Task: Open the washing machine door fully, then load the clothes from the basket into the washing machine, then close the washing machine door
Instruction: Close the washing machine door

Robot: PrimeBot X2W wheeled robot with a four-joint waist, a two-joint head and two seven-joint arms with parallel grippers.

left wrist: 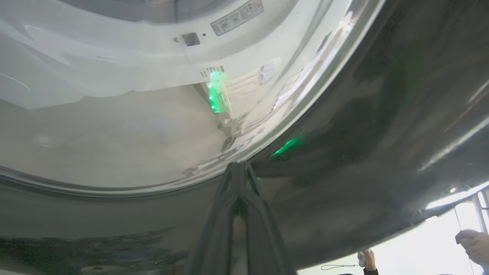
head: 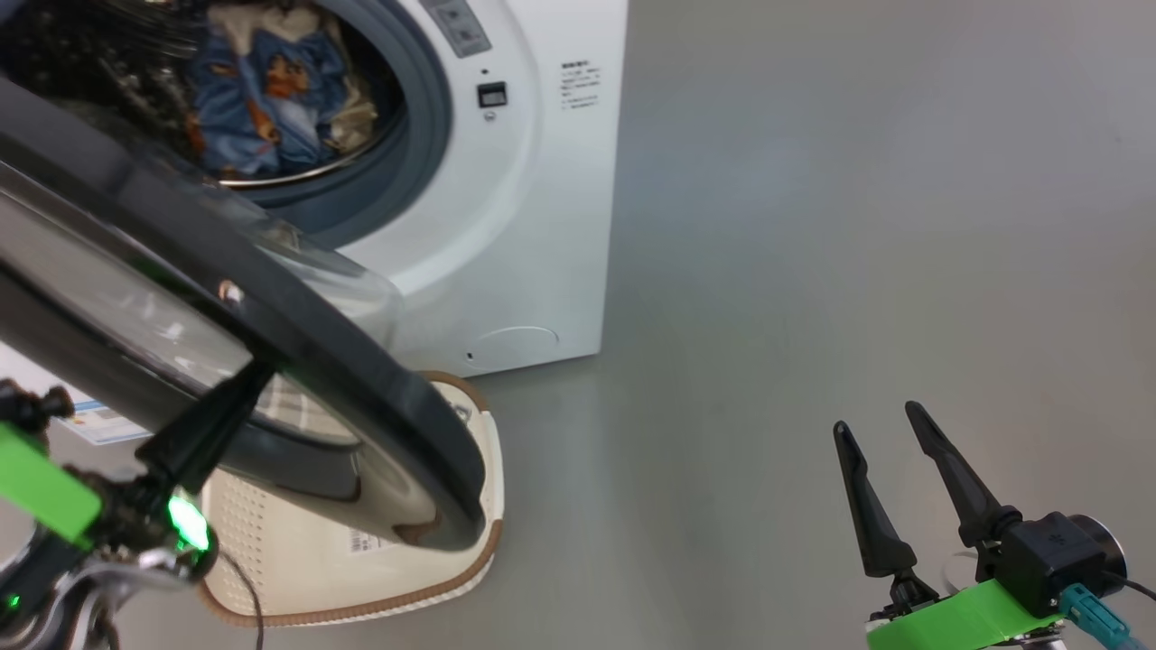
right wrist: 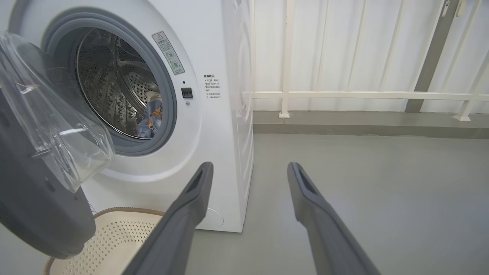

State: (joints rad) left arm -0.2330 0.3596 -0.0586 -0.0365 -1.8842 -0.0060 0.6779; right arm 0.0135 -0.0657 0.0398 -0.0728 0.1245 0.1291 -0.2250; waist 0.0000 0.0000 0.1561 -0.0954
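The white washing machine (head: 542, 199) (right wrist: 214, 126) stands at upper left, its drum holding the clothes (head: 271, 99) (right wrist: 151, 114), a blue printed bundle with cream cloth. The washing machine door (head: 298, 343) (right wrist: 34, 198) (left wrist: 363, 133), a black ring around clear glass, hangs partly open over the basket (head: 397, 578) (right wrist: 114, 236), which lies on the floor below it. My left gripper (head: 257, 375) (left wrist: 238, 166) is shut, its tips touching the outer face of the door's black ring. At lower right my right gripper (head: 876, 420) (right wrist: 248, 168) is open above bare floor.
Grey floor (head: 858, 226) spreads to the right of the machine. A white railing and wall (right wrist: 363, 76) stand behind a low step. A person's hands (left wrist: 471, 244) show past the door's edge in the left wrist view.
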